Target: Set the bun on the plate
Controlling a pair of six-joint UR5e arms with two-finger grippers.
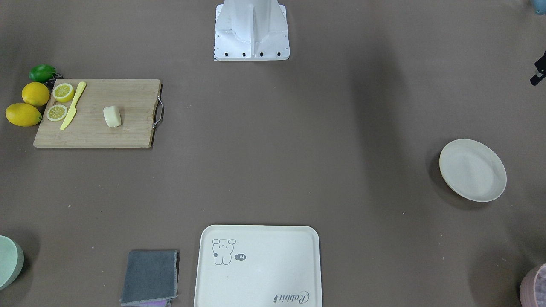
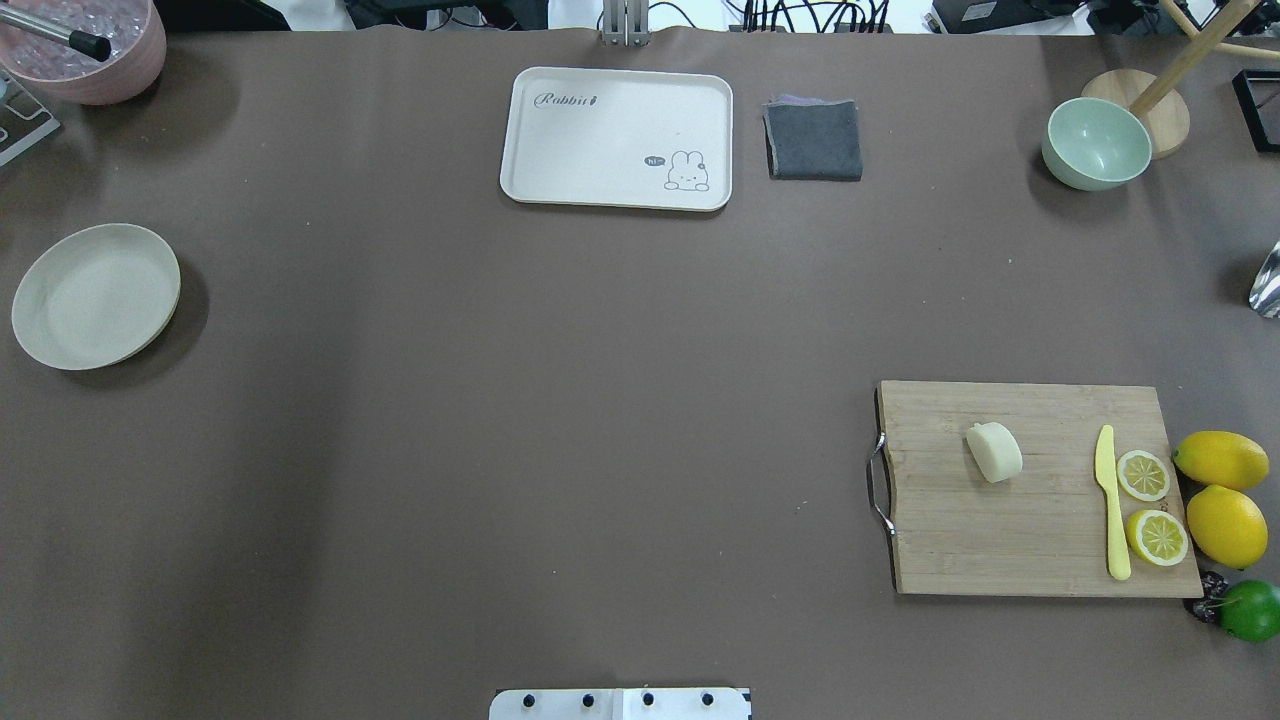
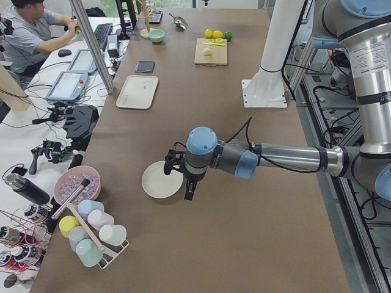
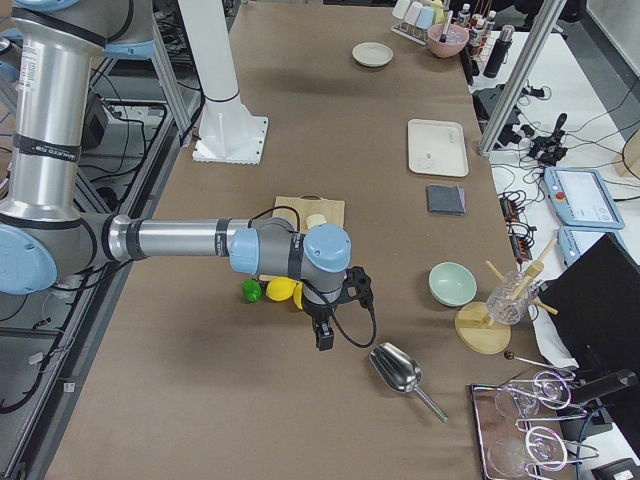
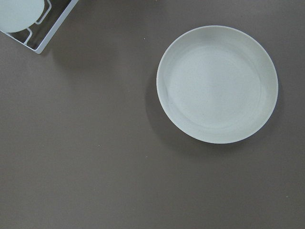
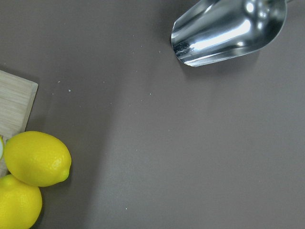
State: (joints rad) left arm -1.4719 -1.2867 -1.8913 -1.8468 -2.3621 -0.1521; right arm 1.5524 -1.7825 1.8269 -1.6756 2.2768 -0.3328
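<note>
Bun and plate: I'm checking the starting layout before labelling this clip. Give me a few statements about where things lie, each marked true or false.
1. The bun lies on the cutting board. True.
2. The plate already holds the bun. False: the plate is empty, and the bun sits on the board at the other side of the table.
3. The yellow knife lies between the bun and the lemon halves. True.
4. The grey cloth lies on the tray. False: it lies beside the tray, apart from it.
</note>
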